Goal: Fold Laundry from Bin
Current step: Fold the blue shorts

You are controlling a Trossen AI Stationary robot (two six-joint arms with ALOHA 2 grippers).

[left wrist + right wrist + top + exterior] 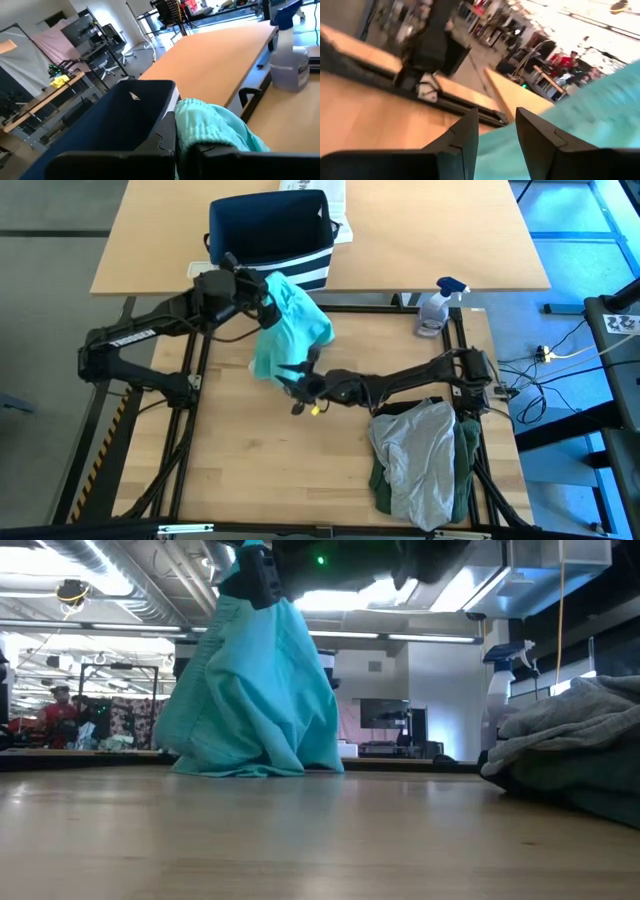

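My left gripper [262,302] is clamped shut on the top edge of the teal garment [288,325], a little left of centre in the upper half of the high view, just in front of the bin [268,235]. In my left wrist view the gathered, ribbed hem of that cloth [210,127] bunches right against my fingers [165,142]. My right gripper [300,385] sits near the middle of the high view at the garment's lower edge, jaws standing partly apart; in my right wrist view the two fingers [465,132] have teal cloth [585,120] showing in the gap between them, though I cannot tell whether they actually pinch it.

The garment hangs with its long axis up and down: from table height it falls from the top of the frame as a wide teal drape [250,690] whose hem touches the wooden table [320,840] (left of centre). From above it runs diagonally, upper right to lower left.

The bin stands at the top centre of the high view, navy with white stripes, on the farther table. A heap of light grey and dark green laundry [420,460] lies at the lower right. A spray bottle [437,305] stands right of centre near the table's far edge. I can read no writing anywhere except "TROSSEN" on my left arm.
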